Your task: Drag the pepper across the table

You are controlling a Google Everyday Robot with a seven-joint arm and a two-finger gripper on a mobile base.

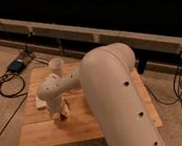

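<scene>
My gripper (59,112) points down onto the left half of the light wooden table (47,134), at the end of the white wrist that reaches in from the big pale arm on the right. A small dark bit, the pepper (64,116), shows right at the gripper's tip on the table top. The gripper covers most of it, and I cannot tell whether the two touch.
A pale rectangular block (40,101) lies on the table just left of the gripper. A white cup (57,66) stands near the table's back edge. Black cables and a power box (17,65) lie on the floor to the left. The bulky arm (120,104) hides the table's right half.
</scene>
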